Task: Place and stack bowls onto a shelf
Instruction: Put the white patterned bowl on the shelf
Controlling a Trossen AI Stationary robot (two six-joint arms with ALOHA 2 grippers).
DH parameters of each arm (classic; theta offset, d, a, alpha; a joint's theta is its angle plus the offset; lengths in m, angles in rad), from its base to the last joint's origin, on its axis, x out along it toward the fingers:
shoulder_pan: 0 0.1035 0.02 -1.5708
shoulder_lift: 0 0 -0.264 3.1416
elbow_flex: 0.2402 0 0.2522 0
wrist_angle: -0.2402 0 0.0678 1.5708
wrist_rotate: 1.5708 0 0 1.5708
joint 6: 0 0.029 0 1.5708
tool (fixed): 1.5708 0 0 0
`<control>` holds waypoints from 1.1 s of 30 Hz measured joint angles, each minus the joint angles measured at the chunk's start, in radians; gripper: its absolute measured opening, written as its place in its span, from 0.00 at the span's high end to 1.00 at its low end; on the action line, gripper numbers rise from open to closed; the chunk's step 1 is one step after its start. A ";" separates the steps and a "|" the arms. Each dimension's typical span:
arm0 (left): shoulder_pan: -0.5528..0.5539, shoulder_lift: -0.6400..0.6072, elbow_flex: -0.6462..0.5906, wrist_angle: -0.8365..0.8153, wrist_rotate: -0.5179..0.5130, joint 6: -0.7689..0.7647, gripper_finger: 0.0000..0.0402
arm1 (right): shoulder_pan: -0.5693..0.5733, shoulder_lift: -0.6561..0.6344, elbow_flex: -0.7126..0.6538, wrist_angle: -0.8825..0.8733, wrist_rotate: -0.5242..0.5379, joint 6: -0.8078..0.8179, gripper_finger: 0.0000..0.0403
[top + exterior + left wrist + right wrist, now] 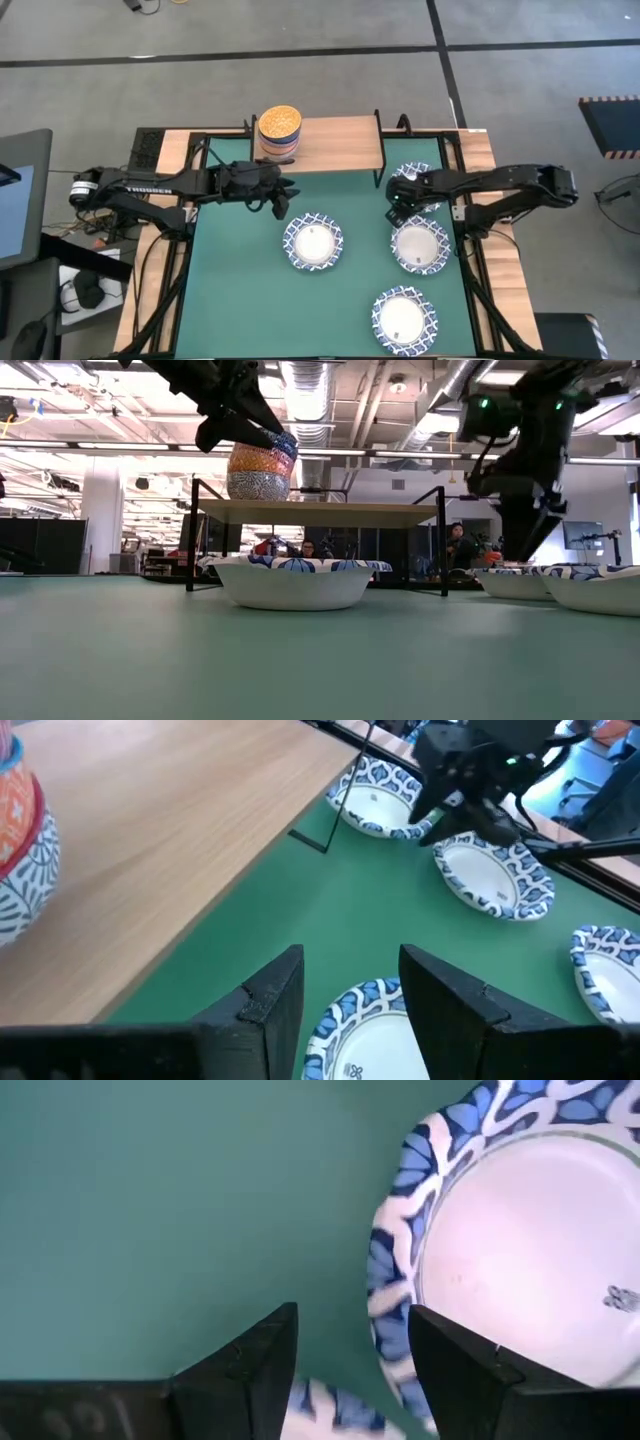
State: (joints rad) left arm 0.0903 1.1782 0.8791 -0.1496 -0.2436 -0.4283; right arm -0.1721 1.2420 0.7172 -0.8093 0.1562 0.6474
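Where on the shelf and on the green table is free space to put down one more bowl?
The shelf plank is bare to the right of the stack of small bowls. The green table is bare along its left side. The right side is crowded with white bowls, and the right gripper is there.

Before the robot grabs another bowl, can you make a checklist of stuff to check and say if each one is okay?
1. Small bowls stack sits upright on the shelf: ok.
2. Left gripper empty, fingers open: ok.
3. Right gripper empty, fingers open: ok.
4. Four white bowls waiting on the green table, like the middle bowl: ok.
5. Free room on the shelf beside the stack: ok.
6. Right gripper lined up on a bowl rim: cannot tell.
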 joint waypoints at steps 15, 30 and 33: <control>-0.081 0.000 0.000 -0.027 -0.051 -0.027 0.63 | -0.072 0.148 -0.008 0.017 0.014 -0.039 0.81; -0.118 0.023 0.001 -0.027 -0.051 -0.051 0.63 | -0.052 -0.010 0.178 -0.270 0.315 0.209 0.94; -0.118 0.052 0.002 -0.007 -0.032 -0.052 0.63 | -0.076 -0.032 0.237 -0.250 0.410 0.174 0.95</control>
State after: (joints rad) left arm -0.0277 1.2303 0.8806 -0.1563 -0.2754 -0.4800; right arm -0.2480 1.2096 0.9539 -1.0596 0.5665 0.8217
